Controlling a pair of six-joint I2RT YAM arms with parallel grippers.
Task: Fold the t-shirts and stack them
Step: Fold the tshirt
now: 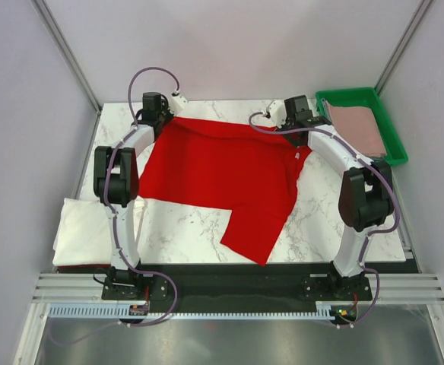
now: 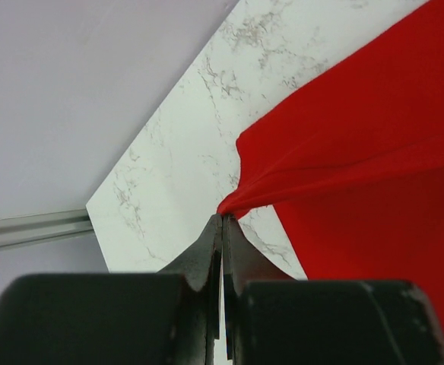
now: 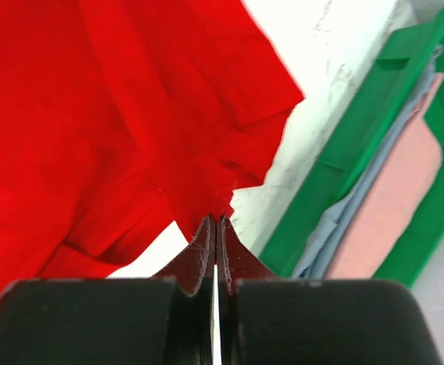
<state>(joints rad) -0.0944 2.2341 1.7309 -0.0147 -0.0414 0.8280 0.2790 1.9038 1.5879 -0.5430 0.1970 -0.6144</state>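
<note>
Red t-shirt (image 1: 222, 171): light, limp, likely sag-prone. Left fingers (image 2: 204, 255) and right fingers (image 3: 199, 255) clamped on its edge, cloth bunched at their tips.

A white, grey-veined marble-patterned table top (image 1: 184, 228) is enclosed by plain pale lilac-grey panels: a far wall (image 1: 229, 46), a left wall (image 1: 17, 114) and a right wall (image 1: 439, 114). The far corners are marked by two slanting aluminium posts, one on the left (image 1: 64, 49) and one on the right (image 1: 403, 46). Along the near edge a black base plate (image 1: 237, 272) is laid, followed by aluminium rails (image 1: 237, 289), a white slotted cable duct (image 1: 229, 312) and a dull grey metal sheet (image 1: 229, 342). Everything is lit evenly and softly, with only faint shadows cast.
</note>
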